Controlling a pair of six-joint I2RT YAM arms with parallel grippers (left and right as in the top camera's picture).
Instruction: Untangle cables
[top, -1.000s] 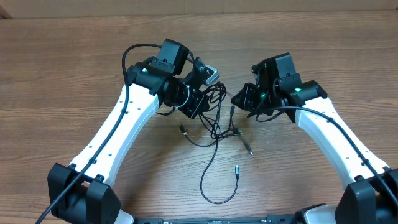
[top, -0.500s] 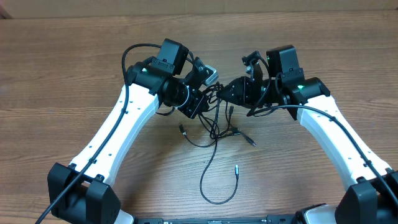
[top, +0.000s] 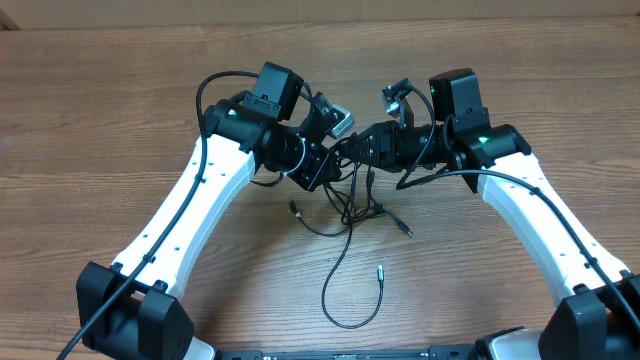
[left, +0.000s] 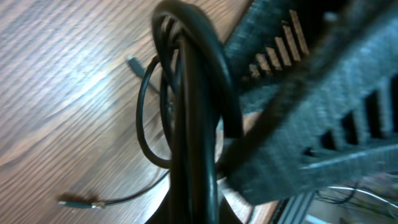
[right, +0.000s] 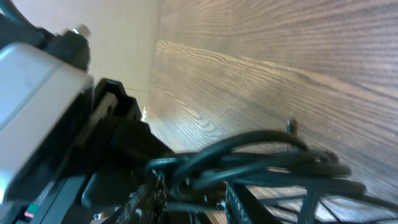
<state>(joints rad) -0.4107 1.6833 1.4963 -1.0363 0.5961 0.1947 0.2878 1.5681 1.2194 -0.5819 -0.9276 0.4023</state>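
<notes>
Several cables sit at the middle of the table. Nearest me, one long strand curls into a loop flat on the wood, with its plug end lying free beside it. Just beyond, the bunched part lifts off the surface up to the left gripper, which is clamped on the bundle. My left wrist view shows the cords running thick against its fingers. The right gripper sits close against it from the opposite side, with cords crossing its view. It is partly open.
</notes>
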